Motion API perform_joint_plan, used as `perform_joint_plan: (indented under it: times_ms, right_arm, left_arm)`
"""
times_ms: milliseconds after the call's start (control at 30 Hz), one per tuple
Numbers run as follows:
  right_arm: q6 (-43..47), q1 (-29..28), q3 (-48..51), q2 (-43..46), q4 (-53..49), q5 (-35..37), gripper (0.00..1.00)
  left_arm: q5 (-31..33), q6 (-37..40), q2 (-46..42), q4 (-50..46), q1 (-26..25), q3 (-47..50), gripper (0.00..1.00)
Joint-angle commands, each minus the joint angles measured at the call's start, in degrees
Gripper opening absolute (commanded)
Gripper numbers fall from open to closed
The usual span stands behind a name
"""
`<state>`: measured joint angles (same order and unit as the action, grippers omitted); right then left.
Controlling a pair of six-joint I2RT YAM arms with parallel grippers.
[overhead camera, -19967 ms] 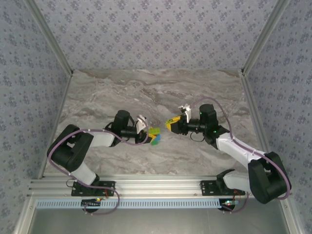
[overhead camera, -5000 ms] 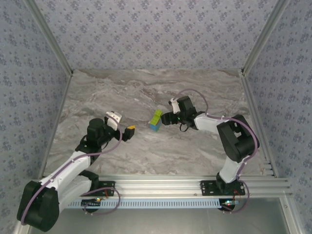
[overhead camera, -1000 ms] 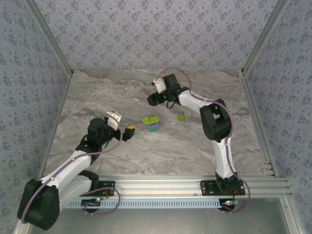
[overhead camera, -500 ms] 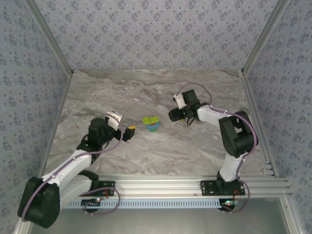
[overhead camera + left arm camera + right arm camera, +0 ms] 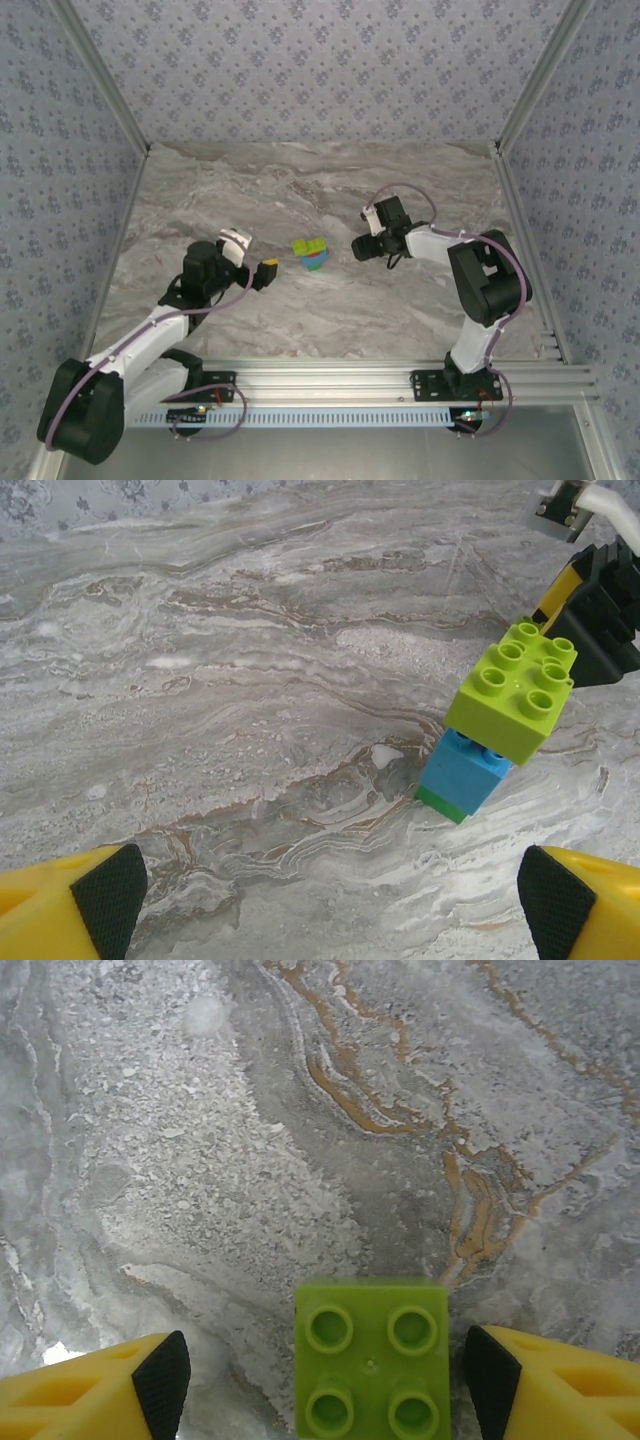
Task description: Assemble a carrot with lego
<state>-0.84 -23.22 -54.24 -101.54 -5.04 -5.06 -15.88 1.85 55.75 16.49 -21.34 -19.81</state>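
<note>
The left claw [image 5: 330,905] is wide open. The right claw [image 5: 358,248] sits open around a little yellow-green plastic brick [image 5: 371,1358].

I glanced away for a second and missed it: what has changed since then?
The right gripper swung back from the far side and now straddles the loose yellow-green brick, jaws open, not touching it. Nothing was grasped or released. Unchanged: the carrot stack at the centre, and the left gripper, open, apart from it.
</note>
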Motion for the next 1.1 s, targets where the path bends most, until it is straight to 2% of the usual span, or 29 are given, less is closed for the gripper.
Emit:
perform_joint_plan:
  times_ms: [0, 67, 133, 300, 533, 667, 800, 967, 1067]
  right_arm:
    - [-2.2, 0.5, 1.1, 1.4, 0.5, 2.0, 0.76]
    - [-2.3, 0.6, 0.9, 1.1, 0.2, 1.7, 0.69]
    - [-2.5, 0.5, 0.8, 0.9, -0.1, 1.5, 0.59]
    - [-2.5, 0.6, 1.8, 1.8, 0.5, 1.0, 0.43]
    - [-0.6, 1.2, 4.4, 8.4, 0.1, -3.2, 0.35]
    - [1.7, 0.6, 3.4, 15.5, -3.7, -7.0, 0.34]
    - [6.2, -2.0, 0.0, 21.2, -9.4, -10.5, 0.33]
    - [15.0, -7.9, -2.6, 26.3, -12.4, -13.7, 0.33]
    - [17.6, -9.5, -3.7, 28.7, -12.9, -18.4, 0.33]
  left_arm:
    - [-1.6, -0.5, 0.4, 1.3, 0.3, -2.4, 0.98]
    - [-1.6, -0.5, 0.4, 1.3, 0.3, -2.4, 0.98]
    - [-1.7, -0.4, 0.1, 1.1, 0.3, -2.3, 0.98]
    - [-3.1, -0.8, -1.0, 1.1, 0.3, -2.0, 0.97]
    - [-4.6, -4.6, -4.5, 1.2, 0.1, -2.4, 0.98]
    - [-2.8, -17.2, -5.2, -1.0, -1.2, -5.5, 0.98]
    - [-3.3, -25.9, -4.4, -17.1, -1.4, -16.9, 0.98]
    - [-10.0, -39.2, -4.5, -29.6, -1.6, -29.0, 0.98]
    - [-17.7, -49.4, -2.9, -30.0, -1.6, -31.4, 0.97]
